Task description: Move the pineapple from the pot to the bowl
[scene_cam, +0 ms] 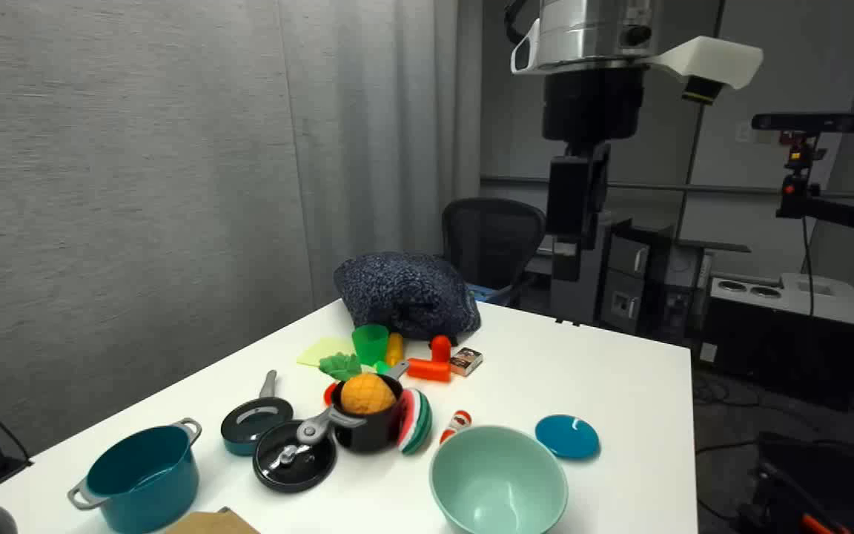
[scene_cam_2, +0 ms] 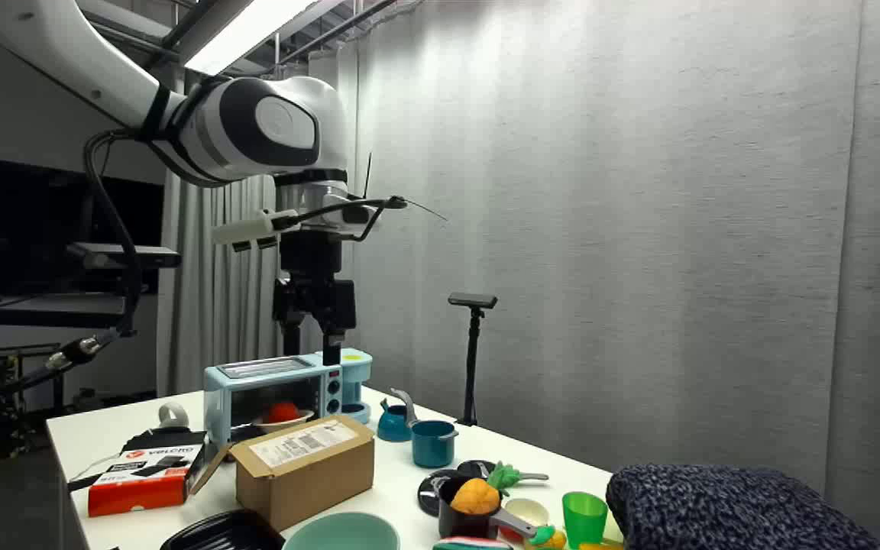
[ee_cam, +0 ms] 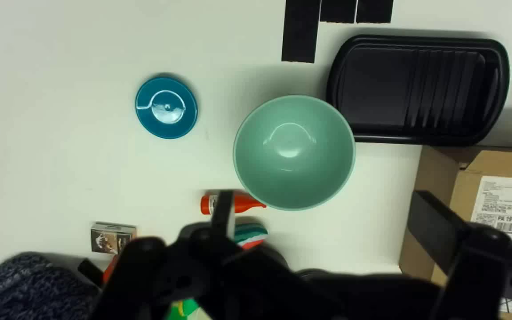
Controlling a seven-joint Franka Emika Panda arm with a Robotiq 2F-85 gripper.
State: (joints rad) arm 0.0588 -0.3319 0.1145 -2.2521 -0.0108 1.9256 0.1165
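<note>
The orange-yellow pineapple (scene_cam: pixel 368 394) (scene_cam_2: pixel 476 497) sits in the small black pot (scene_cam: pixel 369 432) (scene_cam_2: pixel 461 525) in both exterior views, its body above the rim and its green leaves at the pot's far edge. The pale mint-green bowl (scene_cam: pixel 500 478) (scene_cam_2: pixel 342 533) stands near the pot, and its empty inside shows in the wrist view (ee_cam: pixel 295 153). My gripper (scene_cam: pixel 569 259) (scene_cam_2: pixel 312 347) is high above the table, pointing down, apart from everything. In the wrist view its fingers (ee_cam: pixel 327 213) are wide apart with nothing between them. The pineapple is hidden there behind the gripper.
A watermelon slice (scene_cam: pixel 416 420) touches or nearly touches the pot; a red bottle (ee_cam: pixel 242 203) lies by the bowl. A black tray (ee_cam: pixel 416 89) and cardboard box (scene_cam_2: pixel 306 466) flank the bowl. A blue dish (scene_cam: pixel 567 436), teal pot (scene_cam: pixel 141 478) and green cup (scene_cam: pixel 371 344) stand around.
</note>
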